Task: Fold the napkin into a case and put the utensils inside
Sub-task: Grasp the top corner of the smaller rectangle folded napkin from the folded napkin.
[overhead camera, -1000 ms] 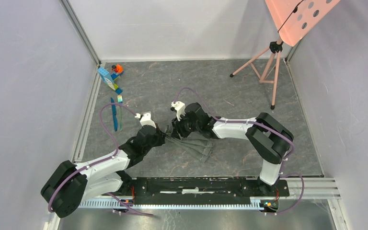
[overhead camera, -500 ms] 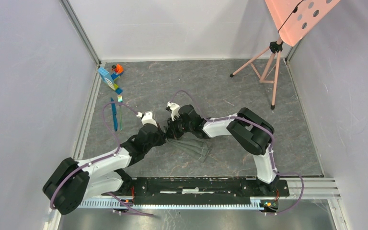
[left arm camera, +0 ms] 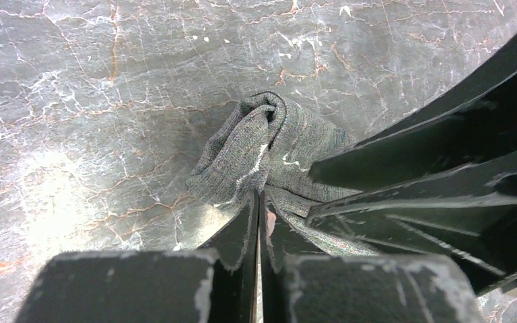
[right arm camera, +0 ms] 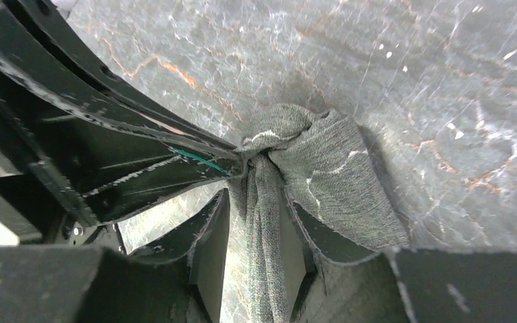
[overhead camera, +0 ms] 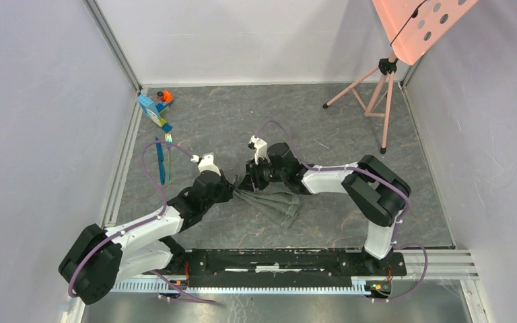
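Observation:
The dark grey napkin (overhead camera: 277, 202) lies bunched and crumpled on the marble floor between my two arms. My left gripper (overhead camera: 233, 192) is shut, pinching the napkin's left end; in the left wrist view its jaws (left arm camera: 259, 200) are closed on the cloth (left arm camera: 256, 134). My right gripper (overhead camera: 250, 182) sits right against it with its jaws apart; a twisted strand of napkin (right arm camera: 330, 168) runs loosely through the right gripper's gap (right arm camera: 259, 202). The blue knife (overhead camera: 159, 161) and the fork (overhead camera: 169, 149) lie side by side at the far left, away from both grippers.
Blue and orange toy blocks (overhead camera: 155, 108) stand at the back left corner. A pink tripod (overhead camera: 375, 94) with an orange perforated board (overhead camera: 421, 23) stands at the back right. Grey walls enclose the floor on three sides.
My right gripper pushed left against the left gripper, then drew back a little to the right. The napkin's folds have spread out slightly. The left gripper has barely moved.

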